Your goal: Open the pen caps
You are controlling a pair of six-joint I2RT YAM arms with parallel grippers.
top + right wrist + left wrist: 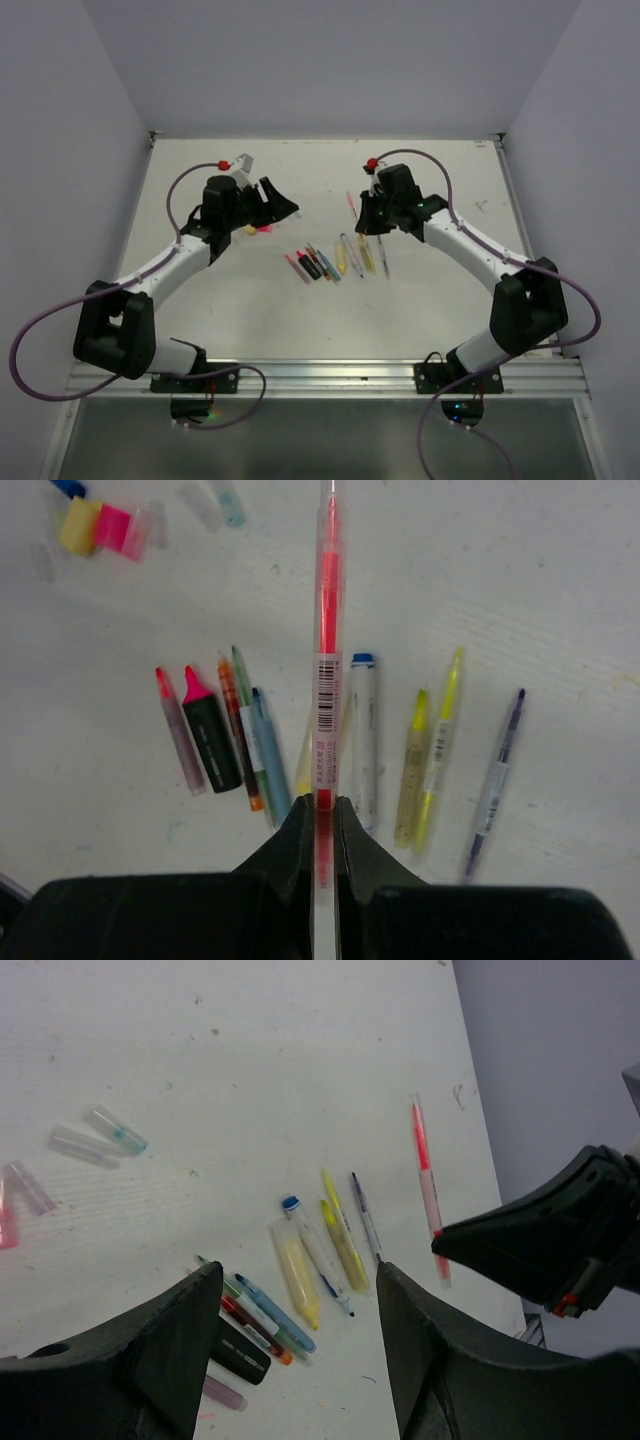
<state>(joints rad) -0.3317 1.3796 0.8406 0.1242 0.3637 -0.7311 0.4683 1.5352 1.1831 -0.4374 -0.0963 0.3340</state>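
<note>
Right pincer [322,805] was clamped tight on the tail end of one slim pink pen [326,630], which pointed straight out ahead of my jaws and was lifted above the table [250,320]. Left pincer [298,1275] stood apart w/ nothing between its fingers, near the pen's free end.

The pen looked light, stiff and smooth, prob. slippery, and thin enough to twist in my grip if it was pulled sideways. Its far tip was pale and clear; I could not tell for sure if that part was the cap. I judged the good hold for the left was across that tip, w/ the pull going along the pen's length.

The other pens [350,740] lay in a loose row below, btw the two arms. Loose pen caps [100,525] lay in a small group nearer the left arm. The walls [100,100] were well apart from both pincers, so there was room for pulling.
</note>
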